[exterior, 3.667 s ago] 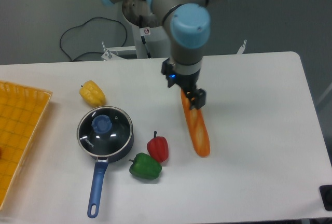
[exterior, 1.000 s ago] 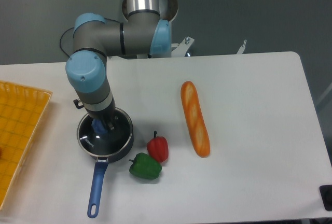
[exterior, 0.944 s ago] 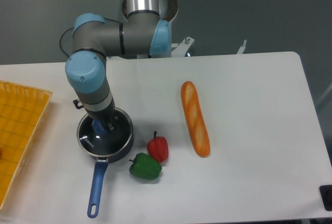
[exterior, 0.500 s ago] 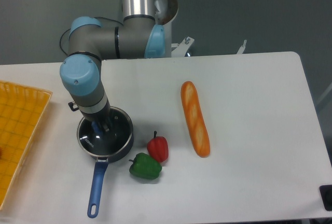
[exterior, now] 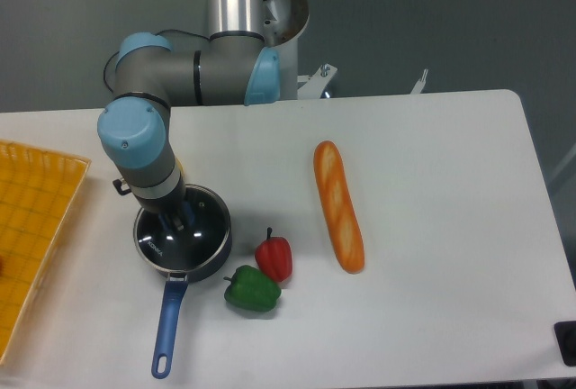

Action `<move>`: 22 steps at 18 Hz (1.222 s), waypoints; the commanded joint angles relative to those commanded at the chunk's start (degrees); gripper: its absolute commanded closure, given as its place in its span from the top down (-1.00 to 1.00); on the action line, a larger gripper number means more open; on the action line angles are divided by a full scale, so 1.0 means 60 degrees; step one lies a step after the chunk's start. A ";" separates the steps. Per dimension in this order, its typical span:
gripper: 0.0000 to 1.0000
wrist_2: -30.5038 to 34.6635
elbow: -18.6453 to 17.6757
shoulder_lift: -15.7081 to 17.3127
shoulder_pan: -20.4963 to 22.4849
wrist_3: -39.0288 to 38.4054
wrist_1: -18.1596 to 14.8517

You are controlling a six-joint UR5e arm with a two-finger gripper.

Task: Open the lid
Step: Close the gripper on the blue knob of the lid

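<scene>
arm: shifting left and slightly down-frame over the last second, wrist now sitting over the rear-left part of the saucepan (exterior: 183, 243) instead of over its centre
jaws: pointing straight down, tips reaching onto the lid (exterior: 186, 234); cannot tell whether pinching or spread, wrist body covering most of them
knob: blue centre knob still partly showing, as it was a second ago; whether the rest is under the wrist or between the tips, cannot tell which
lid: lying directly under the jaws, still seated flat on the saucepan rim, glass catching small glints just below-right of the tips; no gap or tilt showing
change: jaws sliding off-centre while the lid is staying put, so no lift happening yet
meaning for task: opening not yet started; likely still settling or adjusting a grip on the knob, and an off-centre hold risking a slip or dragging the saucepan
next move: probably needing a firm pinch on the knob, then a straight rise
saucepan handle: pointing toward the near bench edge, below the jaws
green pepper (exterior: 251, 288): resting below-right of the jaws, touching the red pepper (exterior: 274, 257)
baguette (exterior: 337, 206): lying well off to the right of the jaws
yellow tray (exterior: 31, 236): sitting to the left of the jaws
</scene>
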 joint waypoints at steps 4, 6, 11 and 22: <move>1.00 0.0015 -0.0044 -0.0015 -0.0044 0.0015 0.0000; 1.00 0.0015 -0.0059 -0.0029 -0.0044 0.0015 0.0000; 1.00 0.0073 -0.0073 -0.0015 -0.0044 0.0044 -0.0015; 0.94 0.0278 -0.0132 0.0000 -0.0044 0.0088 -0.0015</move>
